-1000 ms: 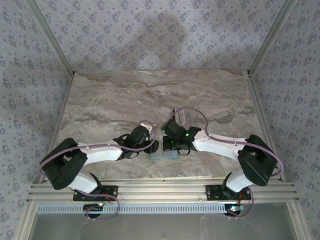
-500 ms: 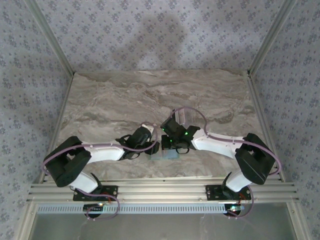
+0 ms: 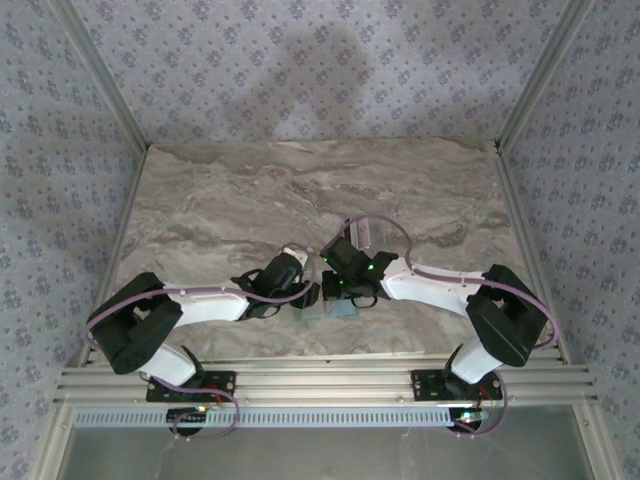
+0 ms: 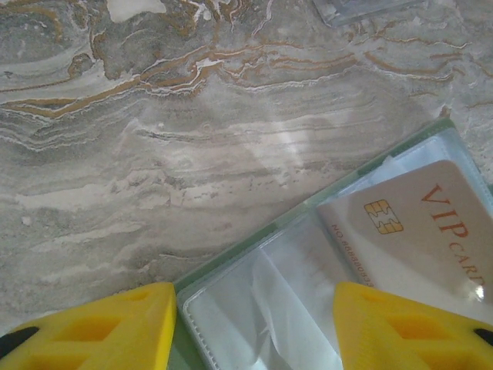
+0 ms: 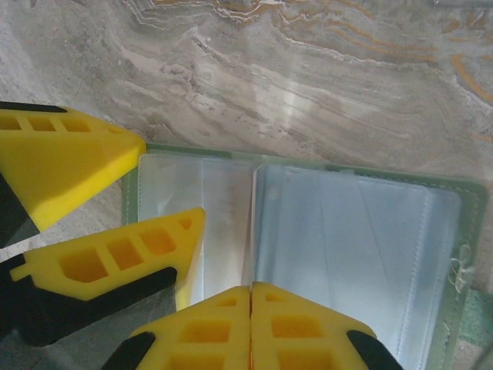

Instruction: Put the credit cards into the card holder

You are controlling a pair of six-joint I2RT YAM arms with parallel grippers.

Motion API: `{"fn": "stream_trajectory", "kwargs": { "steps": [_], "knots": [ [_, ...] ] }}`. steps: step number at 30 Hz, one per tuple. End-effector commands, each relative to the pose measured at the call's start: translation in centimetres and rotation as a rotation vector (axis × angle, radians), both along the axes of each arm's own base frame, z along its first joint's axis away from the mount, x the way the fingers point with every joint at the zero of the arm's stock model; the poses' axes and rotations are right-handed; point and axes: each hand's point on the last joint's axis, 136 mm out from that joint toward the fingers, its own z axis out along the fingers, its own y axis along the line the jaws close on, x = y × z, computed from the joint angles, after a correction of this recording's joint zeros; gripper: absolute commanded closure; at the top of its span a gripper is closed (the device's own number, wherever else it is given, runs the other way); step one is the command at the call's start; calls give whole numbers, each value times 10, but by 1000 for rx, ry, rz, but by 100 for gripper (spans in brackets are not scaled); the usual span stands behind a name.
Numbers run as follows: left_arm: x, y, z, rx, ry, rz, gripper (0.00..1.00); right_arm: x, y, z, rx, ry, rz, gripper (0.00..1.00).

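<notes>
Insertion occupies us: left fingers (image 4: 92,327) spread astride the card holder (image 5: 347,223), right fingers (image 5: 208,331) pressed together, the credit card (image 4: 424,231) probably needs pushing deeper.

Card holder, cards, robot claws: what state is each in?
Sage-green bifold card holder with clear pockets: open, flat on the marble-patterned table.
Beige VIP card with gold chip: face up on one holder panel; whether tucked in, cannot tell.
Pale grey card: loose on the table, apart from the holder.
Left gripper: open, fingers astride a holder panel.
Right gripper: shut, tips above the holder.
</notes>
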Motion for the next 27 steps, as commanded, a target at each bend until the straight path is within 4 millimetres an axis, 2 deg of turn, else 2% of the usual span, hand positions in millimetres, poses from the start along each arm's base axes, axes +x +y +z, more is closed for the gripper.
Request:
{"fn": "stream_trajectory", "kwargs": {
  "steps": [1, 7, 12, 17, 22, 27],
  "knots": [
    [3, -10, 11, -29, -20, -7, 44, 1, -4, -1, -11, 2, -5, 100],
    [-2, 2, 33, -59, -64, 3, 43, 0, -13, 12, 12, -41, -17, 100],
    [-6, 17, 38, -45, -83, 32, 42, -1, -21, 21, 72, -68, -15, 100],
    [-10, 24, 25, -18, -62, 46, 45, -4, -20, 28, 173, -63, 21, 100],
    [-12, 28, 9, 15, -32, 58, 62, -6, -12, 30, 270, -30, 68, 100],
    [-14, 30, -5, 39, -8, 61, 71, -4, -5, 24, 331, -5, 108, 100]
  ]
}}
